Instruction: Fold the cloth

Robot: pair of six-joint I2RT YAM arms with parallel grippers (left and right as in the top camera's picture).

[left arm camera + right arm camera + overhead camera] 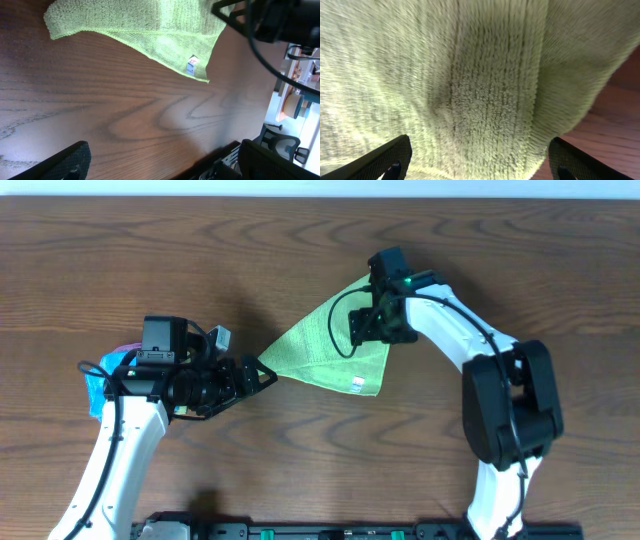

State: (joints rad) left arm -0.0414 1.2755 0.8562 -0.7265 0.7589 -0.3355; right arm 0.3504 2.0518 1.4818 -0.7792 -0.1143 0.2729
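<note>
My left gripper (267, 374) is spread, the cloth (325, 352) just ahead of its tips; right gripper (372, 330) spread, close over it. I'd pinch edges low, evenly

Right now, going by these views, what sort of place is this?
Probably an office or lab workspace: a wood-grain table, a wheeled office chair beside it, and what looks like a cluttered desk behind, seen in the left wrist view.

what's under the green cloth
Only the wooden table shows around the cloth, which lies on it. Whatever is beneath is covered by the cloth itself, and the right tool blocks its upper right part in the overhead view.
</note>
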